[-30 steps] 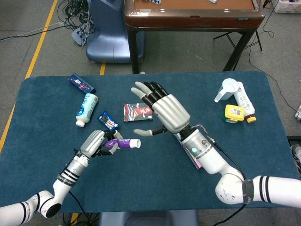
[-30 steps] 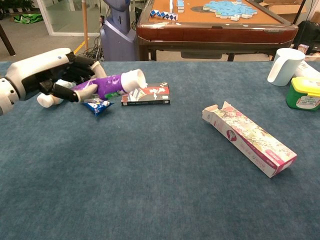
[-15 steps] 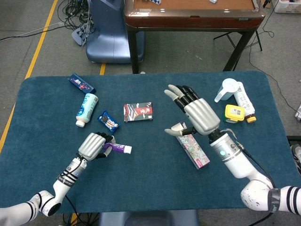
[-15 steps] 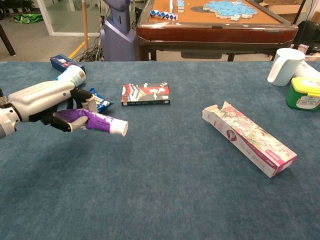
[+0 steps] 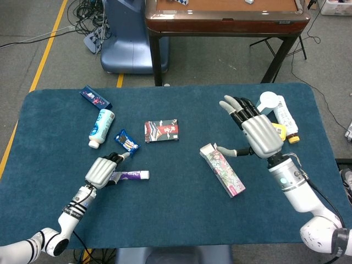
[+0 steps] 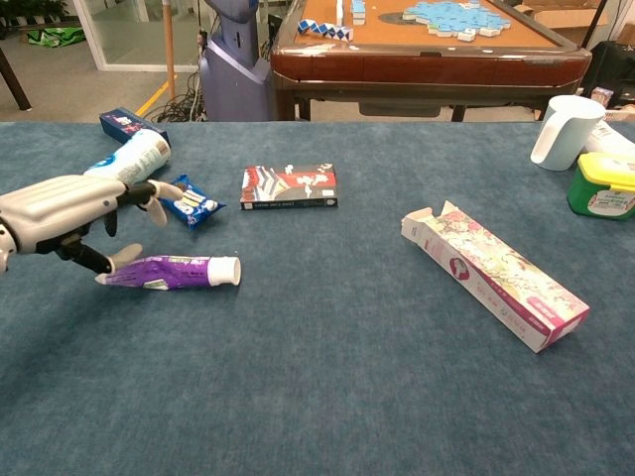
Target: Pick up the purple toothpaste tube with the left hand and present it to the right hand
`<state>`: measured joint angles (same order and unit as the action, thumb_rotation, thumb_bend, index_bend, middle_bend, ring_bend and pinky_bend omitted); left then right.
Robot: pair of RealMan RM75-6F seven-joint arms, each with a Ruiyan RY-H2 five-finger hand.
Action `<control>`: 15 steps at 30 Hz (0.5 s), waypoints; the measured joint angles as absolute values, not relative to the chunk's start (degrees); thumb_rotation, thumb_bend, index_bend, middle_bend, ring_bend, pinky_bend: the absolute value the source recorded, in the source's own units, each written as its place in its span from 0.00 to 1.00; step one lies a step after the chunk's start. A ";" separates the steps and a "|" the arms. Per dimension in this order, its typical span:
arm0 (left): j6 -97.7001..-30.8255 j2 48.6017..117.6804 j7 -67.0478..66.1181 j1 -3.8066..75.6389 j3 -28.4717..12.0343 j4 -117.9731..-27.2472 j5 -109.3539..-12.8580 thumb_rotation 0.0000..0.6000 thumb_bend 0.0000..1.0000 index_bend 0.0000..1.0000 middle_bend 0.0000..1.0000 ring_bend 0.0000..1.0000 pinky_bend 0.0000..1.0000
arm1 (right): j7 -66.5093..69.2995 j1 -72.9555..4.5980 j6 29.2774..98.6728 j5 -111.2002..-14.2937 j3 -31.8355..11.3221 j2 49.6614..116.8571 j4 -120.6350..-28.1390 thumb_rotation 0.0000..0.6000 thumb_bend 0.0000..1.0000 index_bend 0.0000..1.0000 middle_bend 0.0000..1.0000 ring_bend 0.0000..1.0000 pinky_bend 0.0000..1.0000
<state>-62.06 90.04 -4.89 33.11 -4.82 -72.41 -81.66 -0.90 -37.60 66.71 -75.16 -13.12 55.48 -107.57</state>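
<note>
The purple toothpaste tube (image 6: 175, 271) lies flat on the blue table cloth (image 5: 176, 220), white cap toward 3 o'clock in the chest view. The left hand (image 6: 71, 213) hovers over its tail end with fingers spread and loosely curved; a fingertip seems to touch the tube's crimped end, but nothing is clamped on it. The right hand (image 5: 254, 131) hangs above the table's right half, fingers apart and empty, well away from the tube.

By my reading the put-down is the step in hand, since the tube rests on the cloth and the left hand has opened. The next move calls for the left hand to draw back clear of the tube, leaving it on the cloth.

Room is fair: a snack packet (image 6: 192, 200) and a white-and-blue bottle (image 6: 134, 159) sit near the left hand at 12 o'clock, and a small flat box (image 6: 289, 186) lies at about 1 o'clock from the tube. The open pink carton (image 6: 493, 274) lies between the two hands, so the hand-over is better done above it. The near table edge is well apart from the tube
</note>
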 measured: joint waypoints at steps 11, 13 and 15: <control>-70.18 81.32 -0.91 27.63 -8.21 -79.95 -77.89 1.00 0.46 0.12 0.24 0.18 0.37 | -3.81 -30.49 69.49 -73.64 -9.39 52.79 -106.25 0.41 0.13 0.00 0.00 0.00 0.00; -71.86 80.33 -0.44 26.48 -8.49 -80.45 -77.60 1.00 0.46 0.14 0.24 0.18 0.37 | -4.97 -28.74 70.91 -73.28 -8.48 53.03 -105.37 0.52 0.15 0.00 0.00 0.00 0.00; -74.03 79.10 0.12 24.97 -8.70 -81.10 -77.42 1.00 0.46 0.15 0.24 0.18 0.37 | -5.57 -27.06 72.40 -73.14 -7.68 53.51 -104.55 0.62 0.17 0.00 0.00 0.00 0.00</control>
